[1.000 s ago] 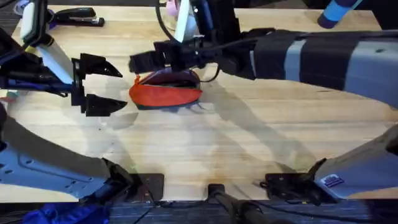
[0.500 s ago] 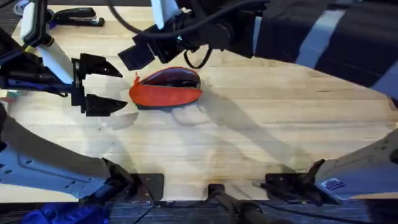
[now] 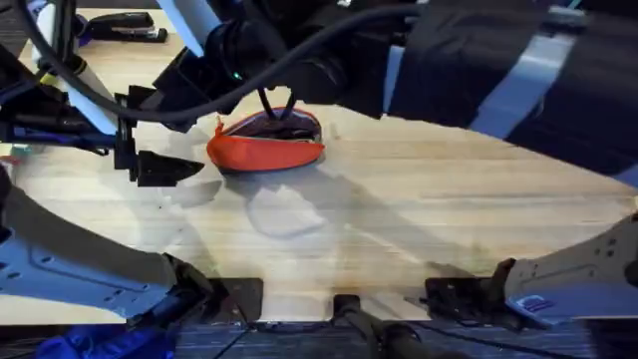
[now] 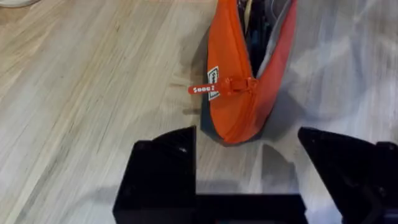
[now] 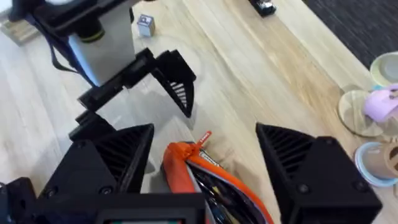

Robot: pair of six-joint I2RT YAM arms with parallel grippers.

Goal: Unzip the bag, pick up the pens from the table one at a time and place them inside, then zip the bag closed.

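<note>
A: Where do the grippers stand?

B: The left gripper (image 3: 164,135) hovers above the table (image 3: 419,219) with its jaws spread wide and nothing in them, its open mouth facing the near end of the bag (image 3: 265,145), just apart from it. The right gripper (image 5: 205,168) hangs above the bag, fingers also wide apart and empty.

A: How will the bag handle?

B: Soft and light, I judge; the fabric would likely buckle or slide under a pull. Best to pinch the small orange zip pull (image 4: 205,89) and brace the other end.

A: What does each view add?

B: The left wrist view shows the pull's tab and dark pens (image 4: 264,18) inside the gaping mouth; overhead places the bag mid-table.
</note>
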